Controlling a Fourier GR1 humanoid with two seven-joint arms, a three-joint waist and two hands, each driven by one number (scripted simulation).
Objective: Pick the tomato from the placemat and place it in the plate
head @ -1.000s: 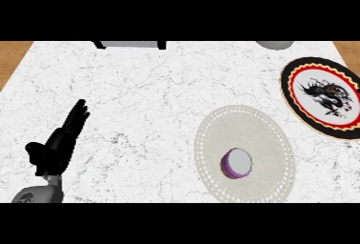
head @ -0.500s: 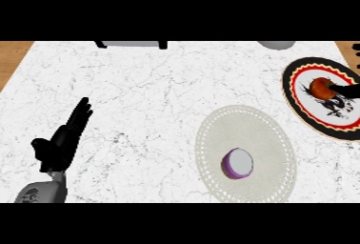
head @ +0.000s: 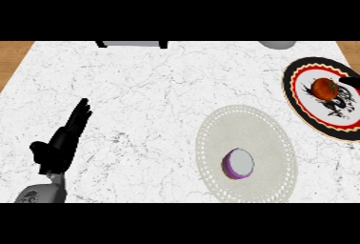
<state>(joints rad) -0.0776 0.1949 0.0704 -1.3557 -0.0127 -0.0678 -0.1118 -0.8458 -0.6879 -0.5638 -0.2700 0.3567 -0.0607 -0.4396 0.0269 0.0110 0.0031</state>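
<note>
The red tomato [head: 325, 88] lies on the plate [head: 302, 102], a round dish with a red and black rim and a dark figure painted in its middle, at the right edge of the head view. Nothing holds the tomato. Only a dark sliver of my right hand [head: 351, 82] shows just right of it, at the picture's edge. The round cream placemat [head: 264, 138] lies left of and below the plate. My left hand [head: 62, 143] rests open at the lower left, fingers straight, far from both.
A halved purple-skinned onion [head: 239, 163] sits on the lower part of the placemat. A dark-footed appliance [head: 132, 44] and a grey bowl [head: 277, 45] stand at the counter's far edge. Wooden floor shows past the counter's top corners.
The right hand, which covered the plate's middle, has pulled off to the right, and the tomato now shows lying on the plate. The left hand has barely shifted.
</note>
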